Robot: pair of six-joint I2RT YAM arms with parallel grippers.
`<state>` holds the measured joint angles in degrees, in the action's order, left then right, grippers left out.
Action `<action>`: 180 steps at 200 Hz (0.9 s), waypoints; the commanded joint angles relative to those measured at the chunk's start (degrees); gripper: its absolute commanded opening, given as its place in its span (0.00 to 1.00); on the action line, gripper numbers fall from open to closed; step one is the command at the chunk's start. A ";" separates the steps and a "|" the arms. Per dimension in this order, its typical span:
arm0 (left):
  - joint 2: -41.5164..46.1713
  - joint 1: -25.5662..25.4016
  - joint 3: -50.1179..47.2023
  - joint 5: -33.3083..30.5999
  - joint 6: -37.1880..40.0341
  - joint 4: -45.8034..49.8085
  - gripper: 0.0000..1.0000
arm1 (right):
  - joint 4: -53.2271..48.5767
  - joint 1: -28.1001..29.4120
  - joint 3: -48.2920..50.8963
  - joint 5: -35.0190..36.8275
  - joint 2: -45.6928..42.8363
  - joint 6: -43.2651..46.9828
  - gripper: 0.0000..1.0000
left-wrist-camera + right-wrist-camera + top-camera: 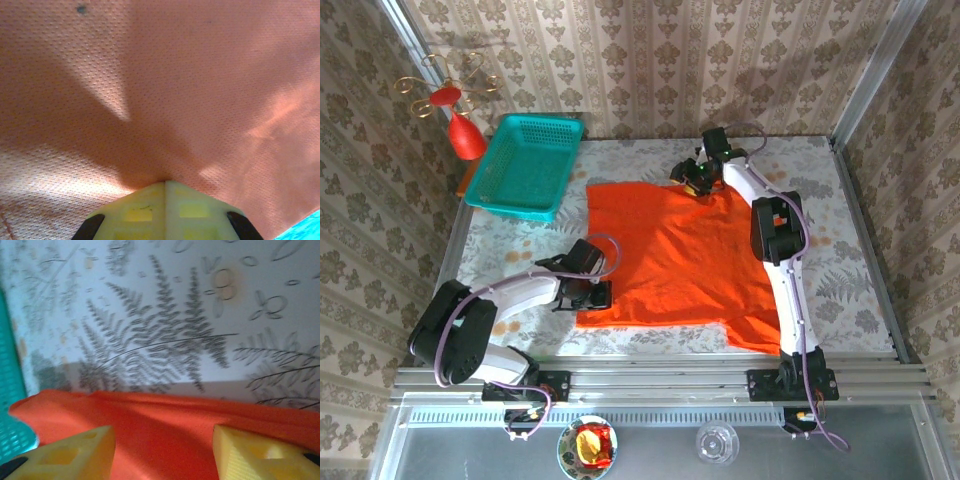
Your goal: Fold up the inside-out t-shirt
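Inside-out t-shirt [670, 255] lay spread flat on the table [840, 260]: judged light, limp, best taken at hems or corners. Left end effector [595, 293] was pinched closed on its near-left hem; right end effector [698, 180] straddled the far edge, jaws apart.

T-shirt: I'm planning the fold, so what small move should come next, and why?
Probably close the right pincer on the far edge of the t-shirt: its jaws stand open over that hem, while the left pincer is shut on fabric.
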<state>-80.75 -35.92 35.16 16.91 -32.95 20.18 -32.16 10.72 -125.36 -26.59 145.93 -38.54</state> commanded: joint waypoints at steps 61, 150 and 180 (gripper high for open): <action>1.75 -0.20 -7.51 0.92 -4.66 -0.24 0.05 | -6.20 -3.10 -5.93 7.34 5.07 -2.68 0.55; 10.52 3.34 1.71 -1.76 -0.70 7.07 0.15 | -5.90 -2.51 -3.29 0.22 -6.65 -0.83 0.55; 7.04 7.99 10.25 -4.02 5.25 9.24 0.21 | -5.89 -2.20 1.95 0.21 -13.66 -0.27 0.55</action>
<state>-71.68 -30.92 38.76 16.03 -33.63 25.61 -36.71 8.03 -125.91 -24.58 141.56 -40.42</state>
